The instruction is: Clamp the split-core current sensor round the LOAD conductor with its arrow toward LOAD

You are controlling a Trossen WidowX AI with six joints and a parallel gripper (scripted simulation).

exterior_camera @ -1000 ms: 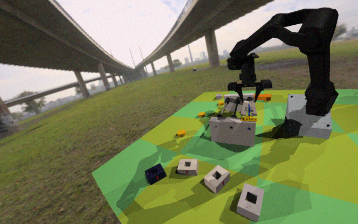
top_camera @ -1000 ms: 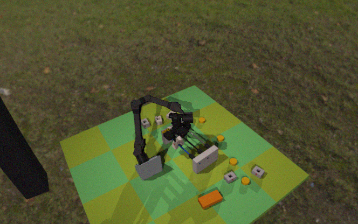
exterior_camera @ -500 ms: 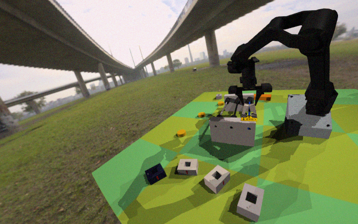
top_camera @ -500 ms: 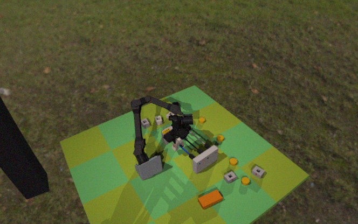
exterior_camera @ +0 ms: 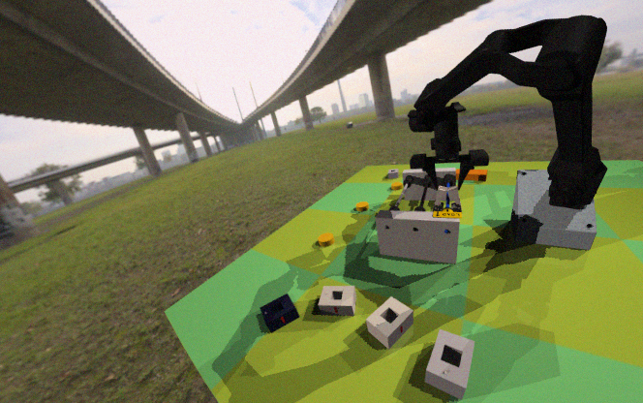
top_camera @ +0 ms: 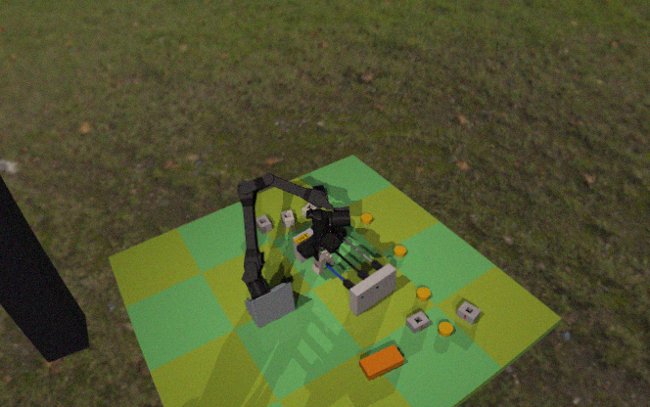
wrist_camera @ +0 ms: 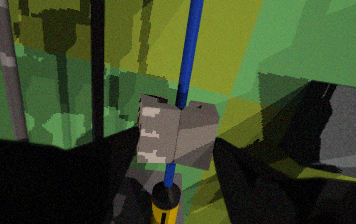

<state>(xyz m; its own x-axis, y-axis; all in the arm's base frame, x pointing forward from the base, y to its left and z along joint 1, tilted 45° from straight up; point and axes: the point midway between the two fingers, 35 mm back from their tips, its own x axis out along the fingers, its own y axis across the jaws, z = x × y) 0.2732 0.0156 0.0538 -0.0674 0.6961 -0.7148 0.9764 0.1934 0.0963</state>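
My gripper (exterior_camera: 447,187) (wrist_camera: 176,138) is shut on the pale grey split-core sensor (top_camera: 320,263) (wrist_camera: 196,134), with one finger at each side. In the wrist view a seam runs between its two halves. The blue conductor (top_camera: 337,274) (wrist_camera: 190,50) comes out beyond the sensor and again at its near side, so the sensor lies over or around it; the part between is hidden. The yellow LOAD marker (top_camera: 301,238) (exterior_camera: 447,214) is on the end block, and a yellow sleeve (wrist_camera: 165,212) is on the conductor just below the sensor. The sensor's arrow and latch cannot be made out.
Two end blocks (top_camera: 372,293) (exterior_camera: 418,237) carry the conductors; a black one (wrist_camera: 97,65) and a grey one (wrist_camera: 12,80) run beside the blue one. Several closed grey sensors, a dark blue one (exterior_camera: 279,312), orange discs and an orange block (top_camera: 382,362) stand around.
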